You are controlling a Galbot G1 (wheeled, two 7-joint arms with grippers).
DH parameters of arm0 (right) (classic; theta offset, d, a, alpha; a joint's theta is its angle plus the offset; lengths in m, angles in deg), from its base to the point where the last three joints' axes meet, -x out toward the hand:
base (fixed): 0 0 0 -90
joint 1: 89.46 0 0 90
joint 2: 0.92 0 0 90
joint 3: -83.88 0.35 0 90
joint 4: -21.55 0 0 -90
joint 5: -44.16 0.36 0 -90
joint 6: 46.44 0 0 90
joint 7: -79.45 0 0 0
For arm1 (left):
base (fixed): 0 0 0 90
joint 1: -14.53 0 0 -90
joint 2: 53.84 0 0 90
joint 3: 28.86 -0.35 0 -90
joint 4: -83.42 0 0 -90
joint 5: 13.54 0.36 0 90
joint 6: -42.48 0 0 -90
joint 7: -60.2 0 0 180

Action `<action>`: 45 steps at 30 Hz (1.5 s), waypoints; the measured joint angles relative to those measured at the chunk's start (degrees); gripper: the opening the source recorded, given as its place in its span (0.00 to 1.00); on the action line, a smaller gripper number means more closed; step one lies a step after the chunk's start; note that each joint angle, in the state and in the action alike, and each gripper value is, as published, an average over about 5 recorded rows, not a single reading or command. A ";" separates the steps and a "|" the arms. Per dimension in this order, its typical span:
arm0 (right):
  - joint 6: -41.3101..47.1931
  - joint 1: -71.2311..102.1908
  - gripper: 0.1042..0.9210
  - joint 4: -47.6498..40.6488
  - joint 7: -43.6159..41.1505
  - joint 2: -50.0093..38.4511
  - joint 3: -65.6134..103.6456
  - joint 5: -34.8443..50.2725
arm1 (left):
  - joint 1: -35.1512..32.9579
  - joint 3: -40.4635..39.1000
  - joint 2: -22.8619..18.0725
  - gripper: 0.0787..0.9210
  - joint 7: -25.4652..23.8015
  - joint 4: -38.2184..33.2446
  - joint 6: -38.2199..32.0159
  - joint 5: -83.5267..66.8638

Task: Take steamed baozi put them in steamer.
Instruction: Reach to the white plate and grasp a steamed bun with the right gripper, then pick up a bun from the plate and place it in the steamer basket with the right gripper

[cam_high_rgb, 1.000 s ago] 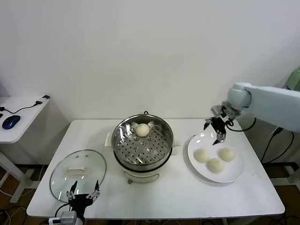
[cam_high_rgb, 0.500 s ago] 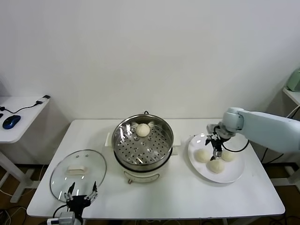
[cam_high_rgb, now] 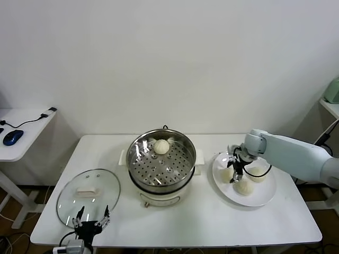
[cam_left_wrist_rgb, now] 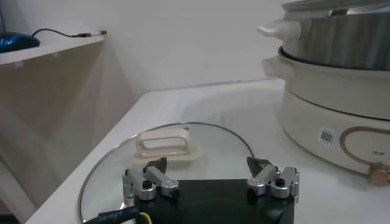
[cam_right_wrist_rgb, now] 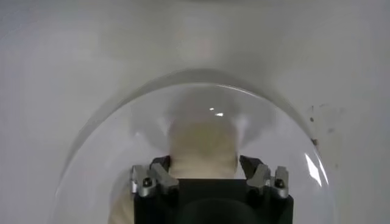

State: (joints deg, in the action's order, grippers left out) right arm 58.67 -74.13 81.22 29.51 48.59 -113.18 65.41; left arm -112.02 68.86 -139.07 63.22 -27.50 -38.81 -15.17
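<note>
Two dark fingertips (cam_right_wrist_rgb: 160, 172) of my right gripper (cam_right_wrist_rgb: 202, 167) press against the flanks of one small cream-white dough bun (cam_right_wrist_rgb: 202, 149); the jaws stand partly closed around it, and the bun still sits on the flat round white plate (cam_right_wrist_rgb: 91, 146). From the head camera I see the right gripper (cam_high_rgb: 237, 168) lowered over the plate's left portion, on the bun nearest the steamer (cam_high_rgb: 227, 173). Two more cream-white buns lie on the same plate: one toward its near edge (cam_high_rgb: 243, 187), one toward its right side (cam_high_rgb: 258, 174), both just beside the gripped bun. My pale right arm (cam_high_rgb: 288, 152) reaches in from the right edge of the scene.

A fourth cream-white bun (cam_high_rgb: 161, 146) rests on the perforated tray at the far side of the round shiny stainless-steel steamer (cam_high_rgb: 183, 172), which stands on its white electric base at the middle of the white table (cam_high_rgb: 206, 222), left of the plate (cam_high_rgb: 259, 198).

My left gripper (cam_left_wrist_rgb: 208, 176) hangs parked at the table's near left edge with its fingers spread wide and nothing between them, just beside the round glass lid with a white handle (cam_left_wrist_rgb: 167, 147). Seen from the head, the left gripper (cam_high_rgb: 92, 219) sits at the lid's (cam_high_rgb: 87, 194) near rim.
</note>
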 measured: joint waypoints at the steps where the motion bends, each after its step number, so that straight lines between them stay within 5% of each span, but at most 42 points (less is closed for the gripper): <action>1: -0.03 -0.25 0.72 0.21 -0.20 -0.15 -0.08 0.10 | -0.07 0.02 0.00 0.88 0.00 -0.12 0.02 0.00; 16: 0.76 -22.70 0.71 7.55 -4.02 1.89 -10.80 14.17 | -0.37 -0.49 0.40 0.88 -0.05 -1.29 0.26 0.07; 29: 8.36 -37.11 0.71 16.44 1.37 16.82 -13.35 33.97 | -0.07 -1.25 0.67 0.88 -0.20 -2.35 0.64 0.09; 45: 15.03 -26.48 0.71 7.62 9.13 33.39 -12.93 35.78 | -0.12 -0.89 0.64 0.88 -0.26 -2.39 0.34 -0.06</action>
State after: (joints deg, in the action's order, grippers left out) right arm 73.70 -100.61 88.84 38.64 81.98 -126.11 101.19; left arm -112.15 67.97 -138.43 62.97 -29.89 -38.47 -15.24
